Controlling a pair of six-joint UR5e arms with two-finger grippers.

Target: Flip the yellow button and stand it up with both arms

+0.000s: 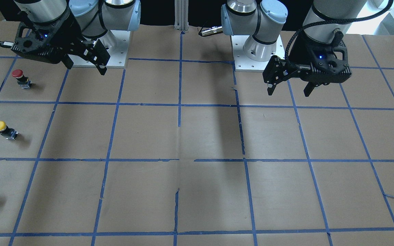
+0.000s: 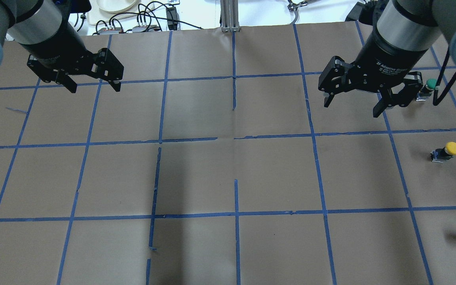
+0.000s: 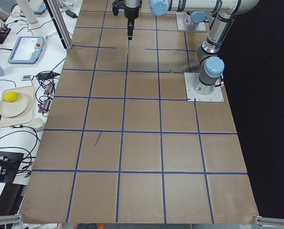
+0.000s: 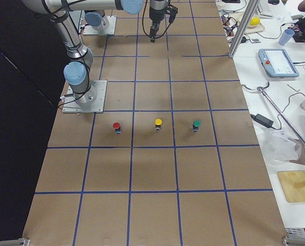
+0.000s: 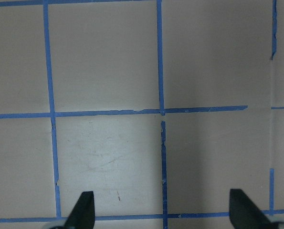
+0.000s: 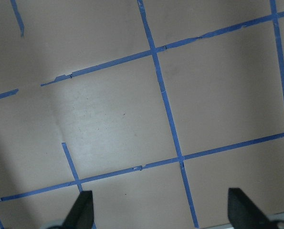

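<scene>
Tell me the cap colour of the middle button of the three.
Yellow, on the yellow button; the exterior front-facing view shows it best.

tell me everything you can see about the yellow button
The yellow button is small: a round yellow mushroom cap on a dark boxy body with pale metal bits at its base. It appears to stand upright, cap on top. It sits inside one blue-taped square of the brown paper-covered table, toward the robot's right end, in a row between the red-capped button and the green-capped button, apart from both. Only the table touches it.
</scene>
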